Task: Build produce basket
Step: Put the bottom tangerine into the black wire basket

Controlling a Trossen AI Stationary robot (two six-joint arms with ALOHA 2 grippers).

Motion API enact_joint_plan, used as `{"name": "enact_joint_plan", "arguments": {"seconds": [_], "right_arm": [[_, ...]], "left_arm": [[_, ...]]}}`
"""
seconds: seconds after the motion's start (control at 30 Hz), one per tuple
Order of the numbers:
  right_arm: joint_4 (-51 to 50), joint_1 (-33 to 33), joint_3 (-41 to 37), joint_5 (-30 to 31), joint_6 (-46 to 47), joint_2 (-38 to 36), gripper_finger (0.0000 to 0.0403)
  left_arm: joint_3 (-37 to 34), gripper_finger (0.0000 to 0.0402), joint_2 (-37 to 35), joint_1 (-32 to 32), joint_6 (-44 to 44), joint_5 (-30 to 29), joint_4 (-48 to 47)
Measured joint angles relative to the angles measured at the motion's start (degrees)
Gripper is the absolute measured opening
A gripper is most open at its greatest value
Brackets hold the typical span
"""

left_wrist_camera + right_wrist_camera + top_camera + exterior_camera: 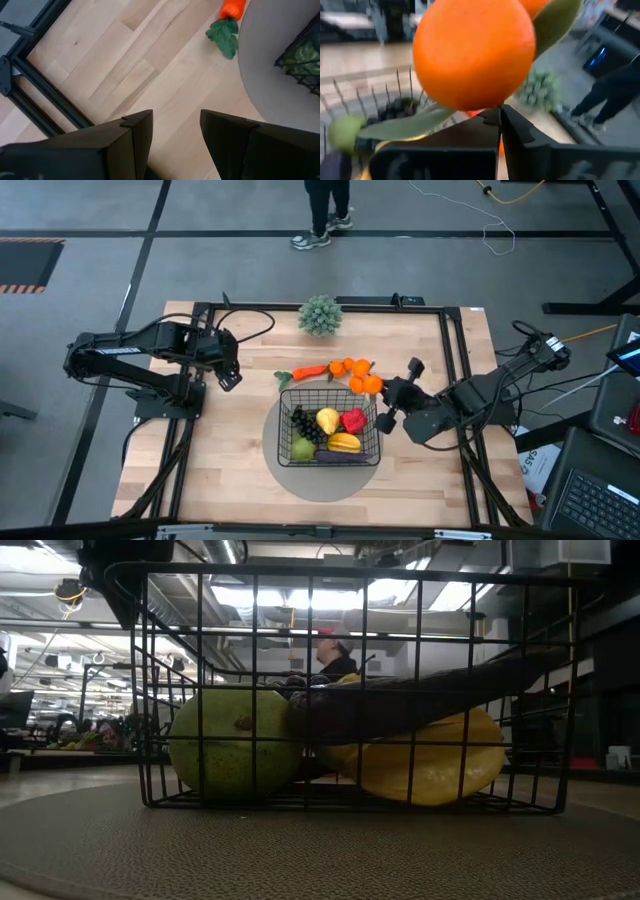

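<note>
The black wire basket (372, 412) stands on a grey round mat and holds a green pear (303, 448), lemon, red pepper (353, 420), banana (345, 443), grapes and eggplant. In the low view the pear (235, 745), banana (430, 760) and eggplant (420, 700) fill the basket (150, 690). A carrot (308, 371) and oranges (350, 365) lie on the table at the basket's far side. My right gripper (386, 392) is at the basket's far right corner, shut at a leafy orange (371, 384). My left gripper (229, 376) hovers open left of the mat. My right gripper (500, 122) is shut at the leafy base of an orange (475, 50), where a green leaf (405, 127) runs off sideways. The orange itself hides the exact spot of contact. The fingers come level from the table's right side. The orange is lifted clear.
A spiky grey-green ball plant (320, 314) sits at the far edge of the table. The carrot's green top (223, 35) and the mat's rim (260, 75) show ahead of my left gripper (176, 137), with bare wood between. A person stands beyond the far edge.
</note>
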Motion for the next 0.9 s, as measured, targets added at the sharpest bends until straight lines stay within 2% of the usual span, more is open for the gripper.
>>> {"name": "enact_joint_plan", "arguments": {"seconds": [0.17, 0.33, 0.47, 0.67, 0.77, 0.83, 0.9], "right_arm": [[10.0, 0.0, 0.0, 0.7, -12.4, 0.2, 0.0], [14.1, 0.0, 0.0, 0.8, -19.4, -1.6, 0.0], [12.3, 0.0, 0.0, 1.0, -18.8, -2.9, 0.0], [4.8, 0.9, 0.0, 0.5, -11.9, -4.3, 0.0], [2.7, 0.9, 0.0, 0.4, -9.8, -4.5, 0.0], [2.5, 0.9, 0.0, 0.4, -8.9, -4.5, 0.0], [2.5, 0.7, 0.0, 0.4, -8.9, -4.5, 0.0]], "left_arm": [[0.0, 0.0151, 0.0, 0.0, 0.5, -0.2, 1.9], [0.0, 0.0151, -0.2, -1.0, 13.0, -0.4, 14.6], [0.1, 0.0151, -2.8, -2.3, 15.1, 2.0, 20.2], [-2.6, 0.0151, -8.0, -9.5, 9.1, 3.4, 20.9], [-7.7, 0.0151, -11.0, -13.3, 9.7, 1.9, 28.9], [-12.4, 0.0151, -12.7, -14.9, 13.1, 0.7, 36.2], [-18.2, 0.0151, -14.3, -15.5, 19.9, -2.6, 49.2]]}}
